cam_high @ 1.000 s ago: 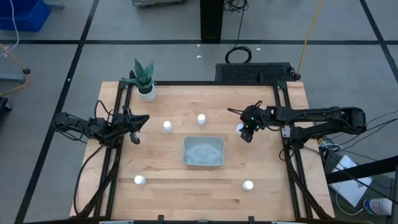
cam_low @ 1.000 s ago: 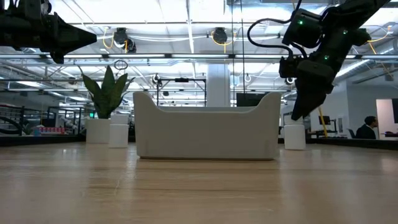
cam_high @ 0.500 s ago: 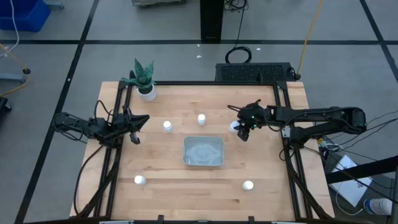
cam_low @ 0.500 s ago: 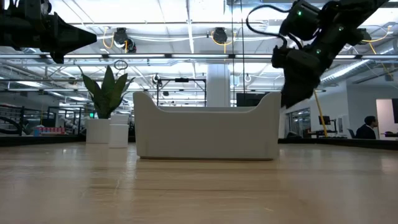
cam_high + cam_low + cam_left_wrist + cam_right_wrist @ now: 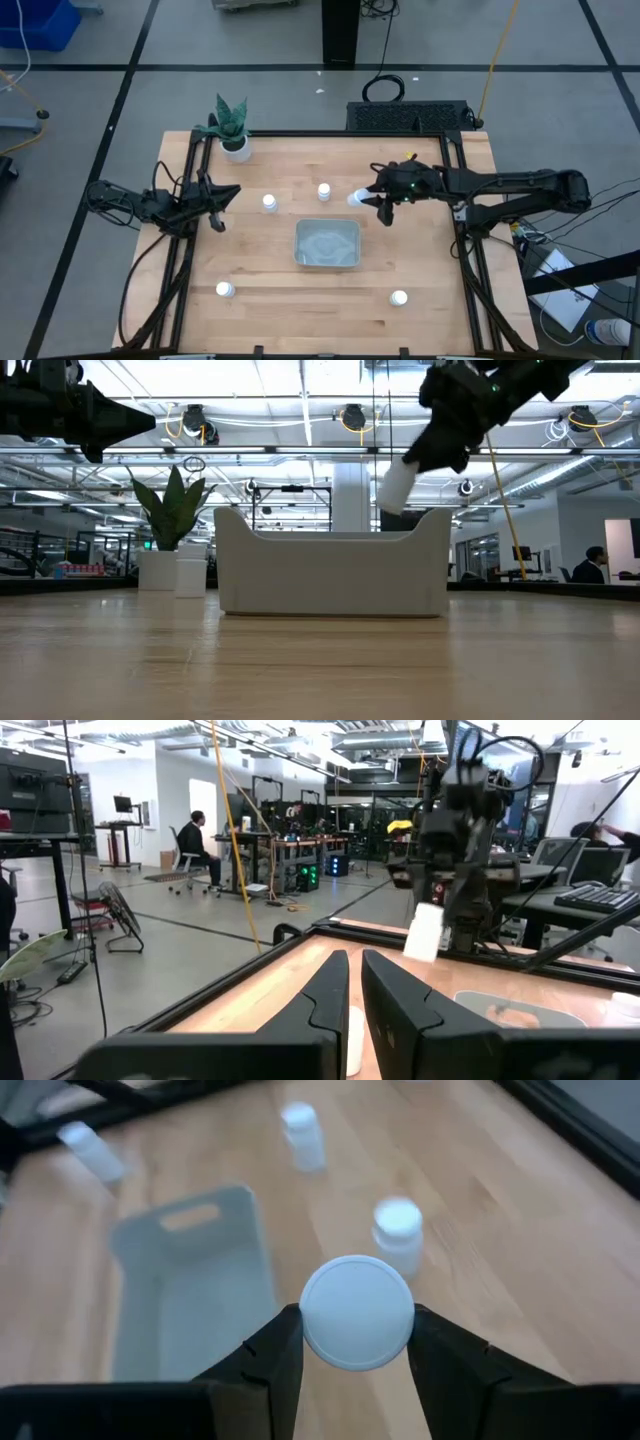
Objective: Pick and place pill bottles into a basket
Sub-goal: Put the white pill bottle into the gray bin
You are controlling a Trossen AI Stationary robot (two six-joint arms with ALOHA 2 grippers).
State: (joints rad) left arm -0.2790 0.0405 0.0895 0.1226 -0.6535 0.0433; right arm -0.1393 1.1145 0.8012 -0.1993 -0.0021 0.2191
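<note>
My right gripper [image 5: 372, 198] is shut on one white pill bottle [image 5: 357, 197], in the air just beyond the far right corner of the pale grey basket [image 5: 327, 243]. In the low view the bottle [image 5: 397, 487] hangs tilted above the basket's rim [image 5: 333, 538]. Other bottles stand upright on the table: two [image 5: 269, 203] [image 5: 324, 191] beyond the basket and two [image 5: 224, 290] [image 5: 399, 298] near the front. My left gripper [image 5: 228, 193] is shut and empty, raised over the table's left edge. My right gripper pinches the bottle's round side [image 5: 310, 1330] between its two fingers [image 5: 272, 1352]. The fingers slant down toward the table's left, and the bottle lies along them with one round end [image 5: 357, 1312] facing the wrist camera. The bottle is lifted clear and tilted.
A white pot with a green plant [image 5: 234, 140] stands at the table's far left corner. Black frame rails [image 5: 455, 170] run along the table's sides. Bare wood lies in front of the basket.
My right gripper has risen from the table with the bottle and gone toward the table's left, to the basket's far right corner. It has tipped from pointing steeply down to a flatter slant. The bottle has been lifted clear and is now tilted.
</note>
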